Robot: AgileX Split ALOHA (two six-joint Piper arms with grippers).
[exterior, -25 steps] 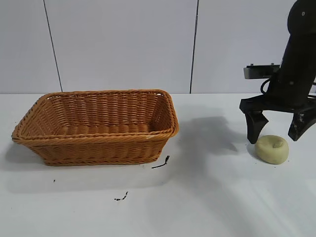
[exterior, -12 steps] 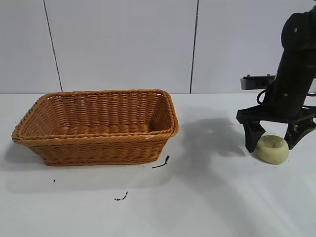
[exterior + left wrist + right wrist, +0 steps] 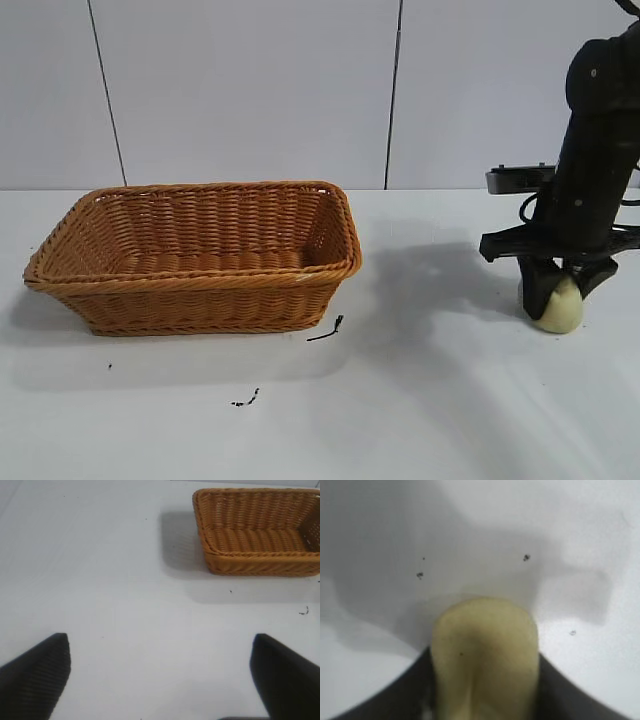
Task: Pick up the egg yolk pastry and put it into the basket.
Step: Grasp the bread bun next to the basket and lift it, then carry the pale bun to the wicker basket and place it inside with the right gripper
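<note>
The pale yellow egg yolk pastry (image 3: 558,306) rests on the white table at the far right, squeezed narrow between the fingers of my right gripper (image 3: 552,290). In the right wrist view the pastry (image 3: 485,655) fills the gap between the two dark fingers, which press on both its sides. The orange-brown wicker basket (image 3: 200,285) stands at the left of the table, apart from the pastry. It also shows in the left wrist view (image 3: 260,562). My left gripper (image 3: 160,675) is open and empty above bare table, out of the exterior view.
Small dark scraps (image 3: 327,331) lie on the white table (image 3: 430,400) in front of the basket's right corner, with another scrap (image 3: 246,400) nearer the front. A pale panelled wall stands behind.
My right gripper has come down over the pastry and its fingers have closed on it, squeezing it narrower. The basket has not moved.
</note>
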